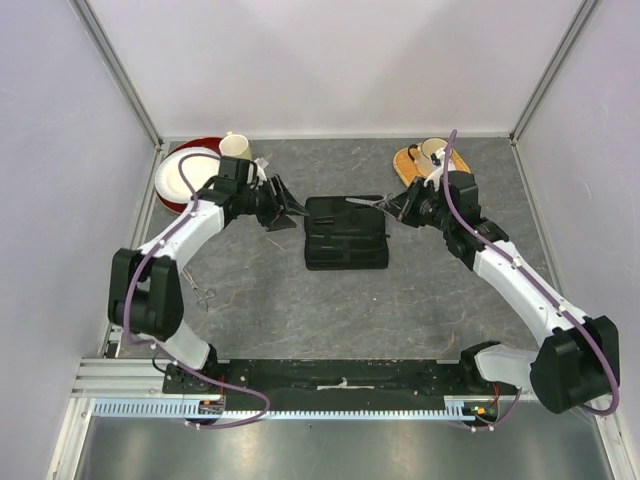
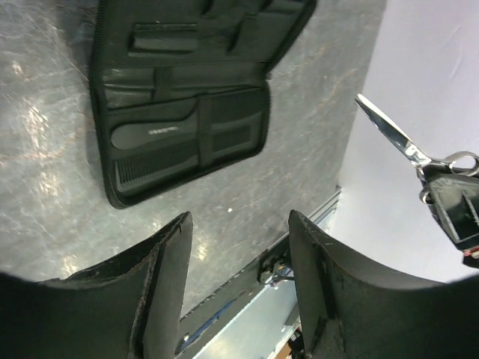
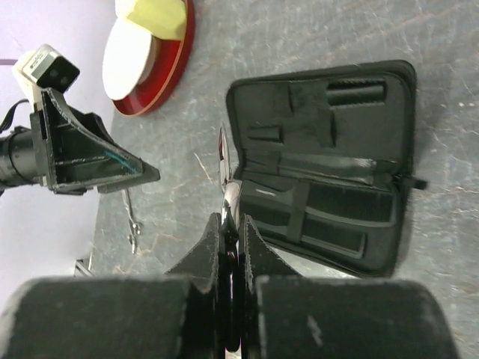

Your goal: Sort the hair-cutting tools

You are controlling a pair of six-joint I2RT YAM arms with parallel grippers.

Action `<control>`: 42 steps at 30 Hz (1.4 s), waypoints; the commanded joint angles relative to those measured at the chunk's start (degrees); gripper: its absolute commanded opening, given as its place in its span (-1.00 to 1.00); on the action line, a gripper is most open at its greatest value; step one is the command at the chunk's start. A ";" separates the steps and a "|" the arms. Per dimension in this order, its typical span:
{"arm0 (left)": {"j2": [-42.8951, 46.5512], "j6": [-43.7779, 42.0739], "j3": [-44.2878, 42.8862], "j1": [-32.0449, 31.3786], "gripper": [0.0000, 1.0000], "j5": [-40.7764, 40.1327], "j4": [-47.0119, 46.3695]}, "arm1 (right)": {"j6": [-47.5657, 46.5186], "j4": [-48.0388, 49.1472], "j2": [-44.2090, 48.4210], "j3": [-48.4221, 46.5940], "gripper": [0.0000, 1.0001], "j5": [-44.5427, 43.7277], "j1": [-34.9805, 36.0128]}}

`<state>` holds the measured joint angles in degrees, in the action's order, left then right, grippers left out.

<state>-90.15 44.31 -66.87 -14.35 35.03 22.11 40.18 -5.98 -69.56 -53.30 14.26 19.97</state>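
Observation:
The black zip case point(image 1: 345, 232) lies open at mid-table. My right gripper point(image 1: 402, 208) is shut on silver scissors point(image 1: 365, 202), held over the case's far right corner; in the right wrist view the blade point(image 3: 223, 161) juts out from between the shut fingers point(image 3: 213, 239), and the scissors also show in the left wrist view point(image 2: 397, 138). A second pair of scissors point(image 1: 203, 293) lies on the table at left, and shows in the right wrist view point(image 3: 132, 217). A black comb with a handle point(image 2: 161, 133) and comb teeth point(image 2: 142, 173) sit in the case pockets. My left gripper point(image 1: 285, 205) is open and empty, left of the case.
A red plate with a white plate on it point(image 1: 185, 172) and a cream cup point(image 1: 233, 145) stand at the back left. An orange saucer with a cup point(image 1: 430, 158) stands at the back right. Grey walls close in three sides.

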 commanded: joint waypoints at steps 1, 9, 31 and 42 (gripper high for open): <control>-4.58 -5.73 -0.98 -0.42 0.21 0.66 -7.33 | -6.60 1.67 -1.97 1.44 -1.00 10.51 -4.58; -18.29 -7.13 -9.50 -0.86 0.36 -2.06 -9.10 | -14.34 2.55 -8.39 2.94 -1.00 18.69 -11.96; -37.29 -10.04 -24.18 -1.21 0.05 -9.45 -2.42 | -20.67 9.23 -29.48 -7.17 -1.00 28.01 -17.59; -39.93 -10.83 -26.03 -1.73 -0.32 -10.15 0.30 | -17.95 16.87 -33.79 -6.20 -1.00 33.98 -18.56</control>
<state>-127.76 36.38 -91.44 -15.40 27.05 20.05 21.52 3.86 -102.48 -58.35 43.07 1.72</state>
